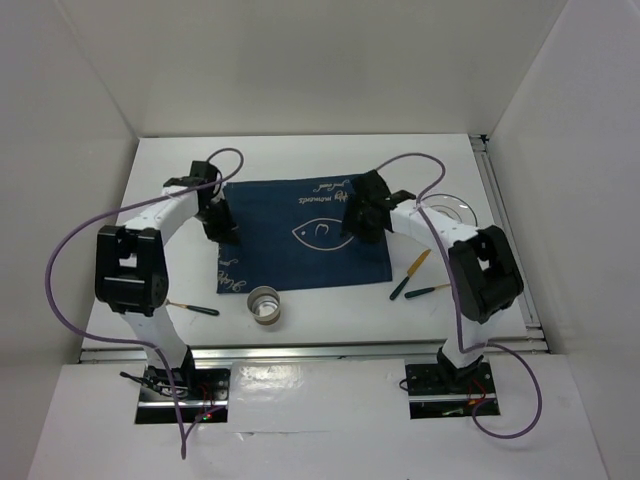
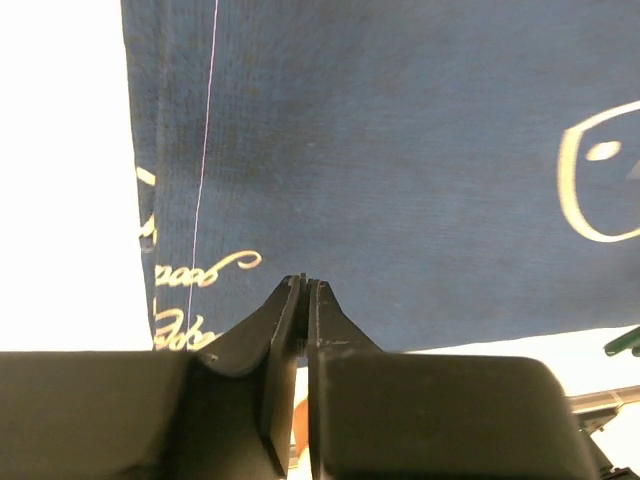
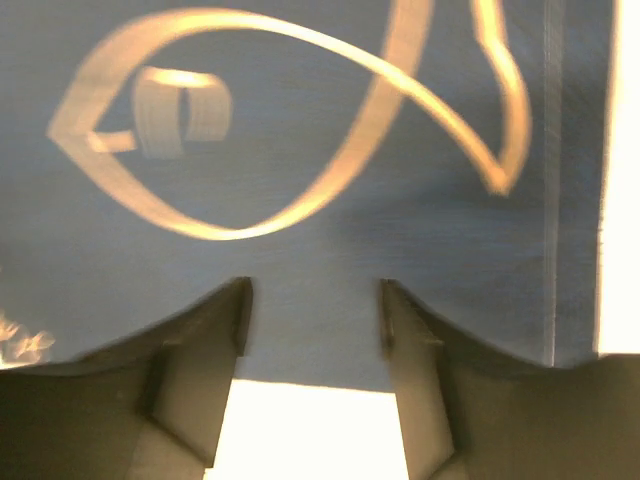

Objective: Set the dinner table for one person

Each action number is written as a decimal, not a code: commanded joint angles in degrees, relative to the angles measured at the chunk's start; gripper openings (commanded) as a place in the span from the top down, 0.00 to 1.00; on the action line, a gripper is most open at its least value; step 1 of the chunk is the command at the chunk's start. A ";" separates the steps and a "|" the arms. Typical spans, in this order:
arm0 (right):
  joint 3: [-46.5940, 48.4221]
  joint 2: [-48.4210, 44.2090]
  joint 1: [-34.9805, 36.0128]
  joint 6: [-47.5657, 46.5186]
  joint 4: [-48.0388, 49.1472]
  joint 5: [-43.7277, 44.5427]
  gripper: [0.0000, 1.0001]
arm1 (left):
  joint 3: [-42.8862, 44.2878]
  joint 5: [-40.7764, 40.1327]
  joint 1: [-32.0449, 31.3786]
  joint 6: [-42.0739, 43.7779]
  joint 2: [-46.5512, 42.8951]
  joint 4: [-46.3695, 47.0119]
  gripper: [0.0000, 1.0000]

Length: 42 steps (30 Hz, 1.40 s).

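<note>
Nearest the overhead camera, both arm bases sit bolted to a metal rail [image 1: 300, 352] on the near side of the blue mat [image 1: 300, 235].

Beyond the rail lies the dinner table [image 1: 300, 160], a plain white matte top enclosed by white panels on the left, far and right sides. A second rail runs along its right edge. The mat lies flat at the middle of this top, dark blue, with a pale fish outline and script along its borders.

A small round cup [image 1: 266, 305] stands just off the mat's near edge, toward its left corner; what is in it cannot be made out. A clear glass plate [image 1: 452, 208] rests beyond the mat's far right corner, partly hidden by the right arm. Two slim utensils [image 1: 415, 280] lie just right of the mat's near right corner, and one green-handled utensil [image 1: 195, 309] lies left of its near left corner.

The left gripper [image 1: 222, 225] hangs over the mat's left edge. In the wrist view its fingers [image 2: 285, 320] are parted by only a thin slit, with no cloth seen between them. The right gripper [image 1: 358, 222] hangs over the mat's right side, released, its jaws standing well apart above the cloth and grasping nothing, with white tabletop showing between them in the wrist view.
</note>
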 commanded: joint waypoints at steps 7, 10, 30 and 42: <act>12.81 -7.58 16.50 -9.84 -4.90 0.47 0.07 | 14.96 -4.95 -0.27 1.14 -10.27 -10.96 0.80; 14.04 -4.95 23.71 -11.24 -4.90 -1.73 0.06 | 17.25 -5.47 1.21 0.61 -13.60 -12.80 0.76; 19.31 7.28 35.42 -14.24 -4.02 1.85 0.93 | 14.01 -4.85 7.29 0.61 -23.19 -12.81 0.62; 30.90 4.63 10.74 -14.68 -17.90 10.47 1.00 | 9.61 -3.63 7.81 0.09 -24.34 -11.67 0.65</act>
